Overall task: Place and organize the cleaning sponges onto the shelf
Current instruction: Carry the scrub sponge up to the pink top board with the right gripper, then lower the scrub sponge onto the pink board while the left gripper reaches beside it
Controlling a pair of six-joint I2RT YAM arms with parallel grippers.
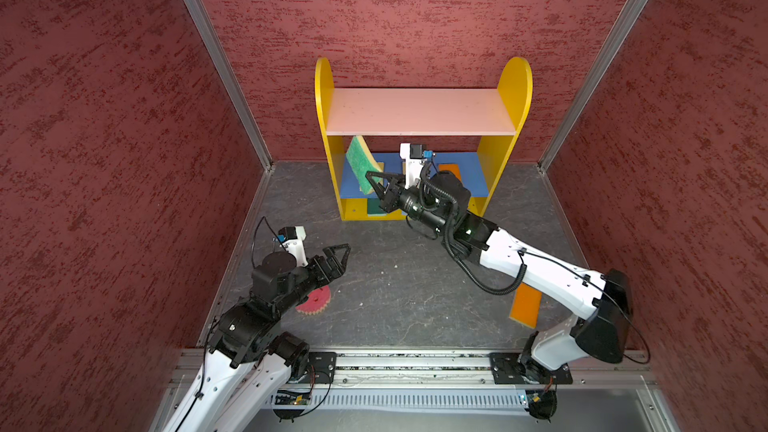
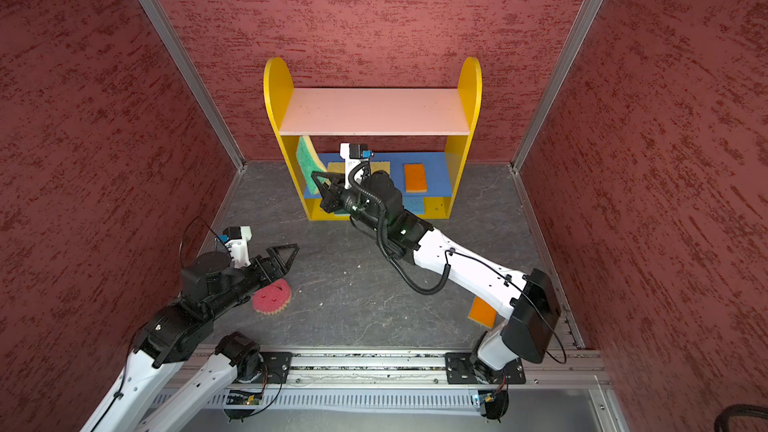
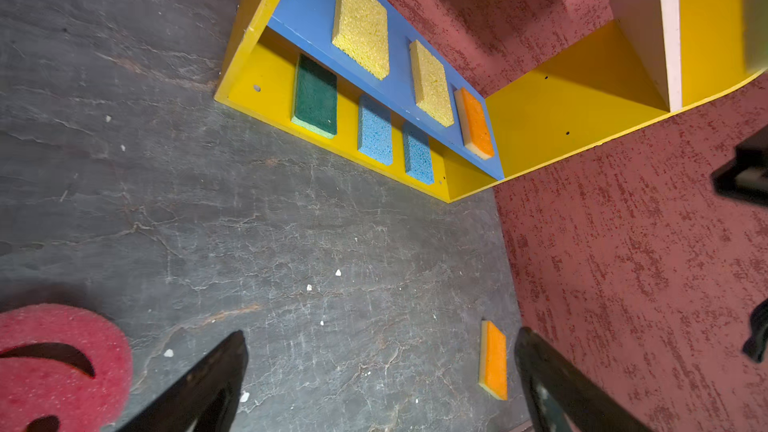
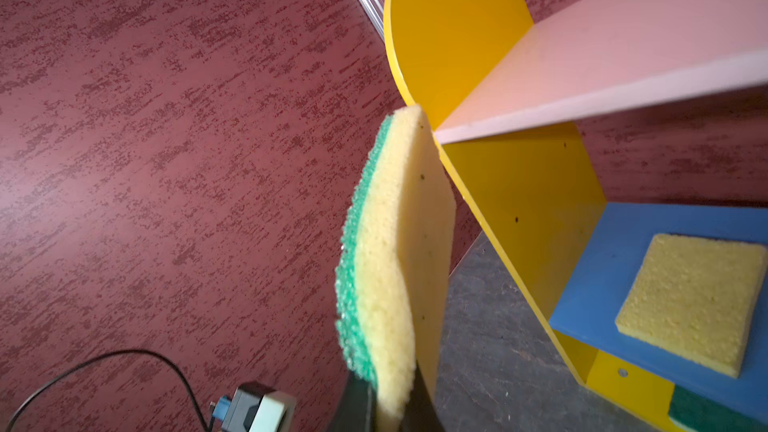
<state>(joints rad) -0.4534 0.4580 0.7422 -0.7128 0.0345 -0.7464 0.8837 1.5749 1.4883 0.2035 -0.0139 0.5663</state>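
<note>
Right pincer [image 1: 372,183] grips the green sponge [image 1: 358,156], tilted on edge beside the shelf's [image 1: 515,93] left panel [image 1: 326,110] under the pink board [image 1: 419,112]; left pincer [image 1: 341,252] gapes wide near the round red sponge [image 1: 316,304] on the tabletop [image 1: 395,284].

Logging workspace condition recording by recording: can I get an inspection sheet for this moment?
Surface: dark grey veined tabletop.
Job's things: shelf at back wall; pink top board bare; blue middle board holds two yellow sponges and an orange sponge; yellow base holds a dark green sponge and two blue sponges; red smiley sponge and second orange sponge lie on the tabletop.
Clutter: white crumbs.
Grippers: left claw open, empty, near the smiley; right claw shut on a light green sponge at the shelf's left end.
Cables: coiled black cable along right arm; thin loop by left wrist camera.
Surroundings: red textured walls; aluminium rail in front.
</note>
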